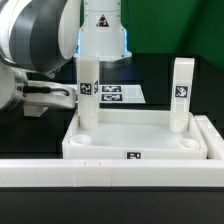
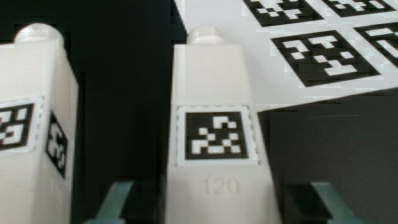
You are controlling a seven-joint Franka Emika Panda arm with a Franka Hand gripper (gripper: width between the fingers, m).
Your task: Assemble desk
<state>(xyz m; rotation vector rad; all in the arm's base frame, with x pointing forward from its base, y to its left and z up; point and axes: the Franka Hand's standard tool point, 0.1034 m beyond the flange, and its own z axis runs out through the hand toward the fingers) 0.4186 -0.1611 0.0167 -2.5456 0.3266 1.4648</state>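
The desk panel (image 1: 130,138) lies flat in the middle, white with a raised rim. Two white tag-marked legs stand upright in its far corners, one on the exterior view's left (image 1: 86,112) and one on its right (image 1: 182,95). My gripper (image 1: 70,94) reaches in level from the left and is shut on a third leg, low down to the left of the panel. In the wrist view that leg (image 2: 219,120) fills the middle between my gripper's (image 2: 221,202) two fingers (image 2: 121,203). Another leg (image 2: 32,120) lies beside it.
The long white border rail (image 1: 100,178) runs along the front of the panel and turns back at the right. The marker board (image 1: 120,93) (image 2: 320,40) lies flat on the black table behind the panel. The arm's base stands at the back.
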